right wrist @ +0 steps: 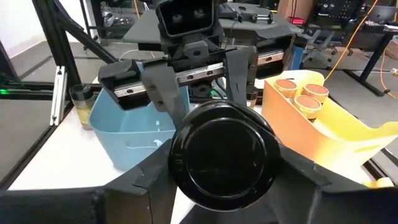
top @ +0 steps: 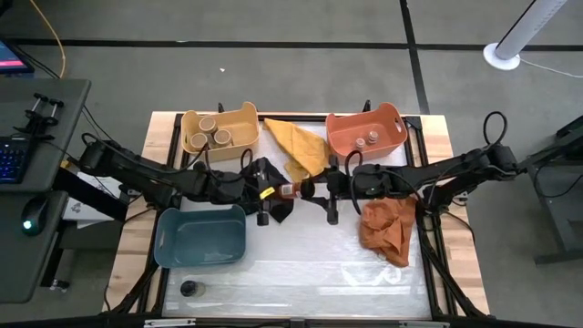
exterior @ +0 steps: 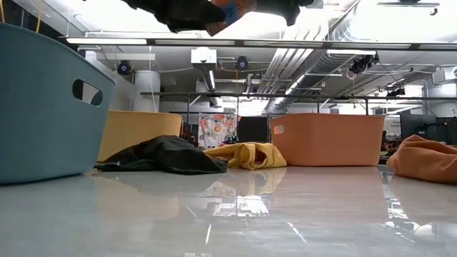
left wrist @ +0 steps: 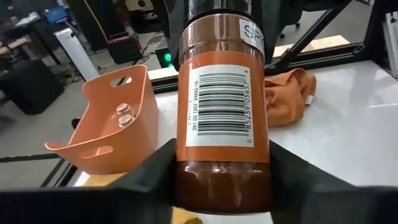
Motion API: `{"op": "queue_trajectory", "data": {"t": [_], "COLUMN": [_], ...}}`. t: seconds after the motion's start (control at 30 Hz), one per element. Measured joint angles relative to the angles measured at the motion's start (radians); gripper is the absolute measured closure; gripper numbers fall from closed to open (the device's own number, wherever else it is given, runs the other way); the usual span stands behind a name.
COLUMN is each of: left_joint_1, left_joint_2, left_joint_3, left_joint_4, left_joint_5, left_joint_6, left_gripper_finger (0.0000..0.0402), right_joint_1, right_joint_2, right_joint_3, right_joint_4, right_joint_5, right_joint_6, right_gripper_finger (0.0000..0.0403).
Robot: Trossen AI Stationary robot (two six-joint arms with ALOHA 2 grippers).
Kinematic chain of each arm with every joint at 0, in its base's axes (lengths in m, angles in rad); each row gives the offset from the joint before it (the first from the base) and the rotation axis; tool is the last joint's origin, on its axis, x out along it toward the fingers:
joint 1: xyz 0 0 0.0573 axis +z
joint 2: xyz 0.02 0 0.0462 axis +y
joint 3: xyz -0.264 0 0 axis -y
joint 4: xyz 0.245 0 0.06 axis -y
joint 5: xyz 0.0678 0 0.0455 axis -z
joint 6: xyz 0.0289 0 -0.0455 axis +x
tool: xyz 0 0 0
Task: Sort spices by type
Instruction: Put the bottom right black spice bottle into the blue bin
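A dark black-topped spice jar (top: 290, 190) with reddish-brown contents and a barcode label (left wrist: 221, 106) hangs level above the table's middle, between both grippers. My left gripper (top: 270, 192) is shut on its bottom end and my right gripper (top: 314, 189) on its cap end; both show at the top of the low view (exterior: 214, 11). Three tan-topped jars (top: 211, 133) stand in the yellow bin (top: 244, 117). Two small brownish-topped jars (top: 367, 140) stand in the orange bin (top: 393, 118). Another dark-topped jar (top: 189, 289) stands on the table near the near left corner. My left gripper holds the jar's bottom end (left wrist: 221, 186), pinched between its two fingers (left wrist: 155, 171), coming level from the table's left, along the jar's length. The jar is lifted clear and lies level. My right gripper holds the jar by its black cap (right wrist: 224, 155), pinched between its two fingers (right wrist: 298, 174), coming level from the table's right, with the cap's flat top facing its wrist. The jar is clear of the table.
The blue bin (top: 168, 248) sits near left, with no jars showing in it. A black cloth (top: 273, 208) lies under the grippers, a yellow cloth (top: 296, 146) between the far bins, an orange cloth (top: 387, 228) to the right. The near middle of the table has free room.
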Motion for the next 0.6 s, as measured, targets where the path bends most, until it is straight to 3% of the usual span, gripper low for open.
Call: {"op": "queue_trajectory", "data": {"t": [0.17,0.27,0.4,0.6], "left_joint_1": [-0.004,-0.016,-0.033,-0.016], "left_joint_2": [-0.004,-0.016,-0.033,0.006], "left_joint_3": [0.002,0.002,0.002,0.002], "left_joint_4": [-0.061,-0.137,-0.155,-0.103], "left_joint_5": [-0.058,-0.119,-0.148,-0.073], "left_joint_6": [0.013,0.033,0.050,0.038], "left_gripper_finger": [0.0105,0.0055,0.0039,0.0039], "right_joint_1": [-0.001,-0.004,-0.029,-0.051], "right_joint_2": [0.001,0.001,0.002,0.095], "right_joint_3": [0.000,0.000,0.000,0.000], "right_joint_4": [-0.036,-0.099,-0.227,-0.279], "right_joint_5": [0.034,0.088,0.112,0.084], "right_joint_6": [-0.012,-0.019,0.018,0.039], "right_gripper_finger": [0.0209,0.0209,0.0209,0.0209]}}
